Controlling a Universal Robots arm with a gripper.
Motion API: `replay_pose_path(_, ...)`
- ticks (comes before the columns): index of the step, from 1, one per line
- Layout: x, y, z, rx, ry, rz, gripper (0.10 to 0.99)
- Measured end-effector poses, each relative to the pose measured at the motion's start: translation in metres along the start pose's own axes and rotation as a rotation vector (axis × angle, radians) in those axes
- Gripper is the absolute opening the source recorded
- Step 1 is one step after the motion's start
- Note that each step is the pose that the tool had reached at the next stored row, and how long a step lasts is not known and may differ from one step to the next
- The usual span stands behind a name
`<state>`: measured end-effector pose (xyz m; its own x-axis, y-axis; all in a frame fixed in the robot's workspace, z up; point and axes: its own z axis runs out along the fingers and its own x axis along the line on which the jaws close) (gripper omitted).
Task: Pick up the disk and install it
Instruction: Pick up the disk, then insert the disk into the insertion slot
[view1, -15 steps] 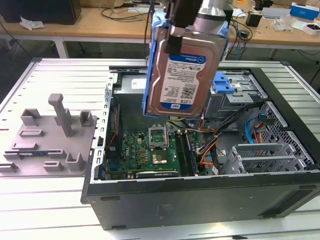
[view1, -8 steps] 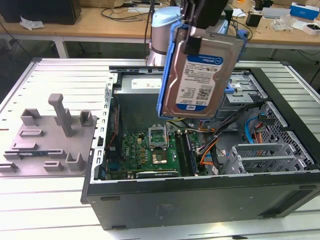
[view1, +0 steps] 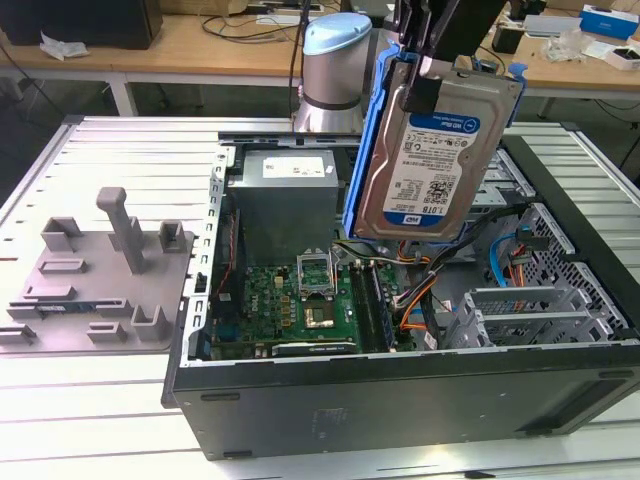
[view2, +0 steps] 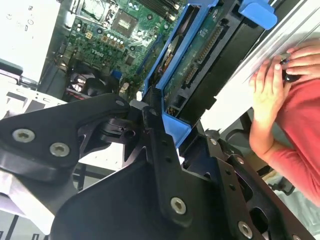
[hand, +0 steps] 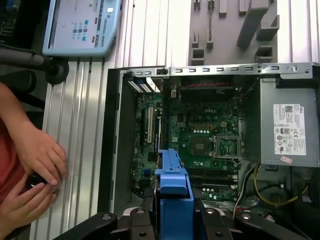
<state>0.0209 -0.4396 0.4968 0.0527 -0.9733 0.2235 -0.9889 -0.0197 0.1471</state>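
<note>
gripper (view2: 150, 117), nearest the lens, pinches the disk (view1: 428, 165) by its top edge; disk hangs beneath it, long axis near upright, over the open computer case (view1: 400, 400).

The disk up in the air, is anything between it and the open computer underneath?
The gripper holds the disk in open air above the computer case. Nothing hangs between them, but loose cables lie inside the case right under the disk.
</note>
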Motion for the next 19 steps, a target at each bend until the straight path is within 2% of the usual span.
replay_pose_path(18, -0.0002, 0.0000, 0.0003, 0.000, 0.0043, 0.001, 0.369)
replay_pose_path(19, -0.0003, 0.0007, 0.0006, 0.021, 0.0049, 0.004, 0.369)
